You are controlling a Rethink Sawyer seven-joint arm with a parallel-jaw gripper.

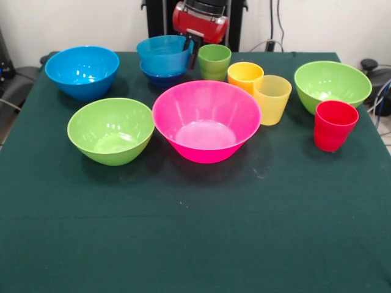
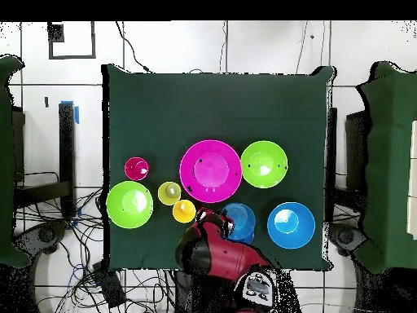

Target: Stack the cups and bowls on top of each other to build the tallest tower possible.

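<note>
gripper pinching light blue bowl rim | it sits tilted on dark blue bowl, far side beside green cup | risk: lopsided bowl slides off once released

A large pink bowl sits mid-bench, upright, flanked by two lime green bowls. A bright blue bowl stands alone behind. The tower, a light blue bowl nested in a dark blue one, stands beside the green cup. Orange and yellow cups touch; the red cup stands apart.
</note>
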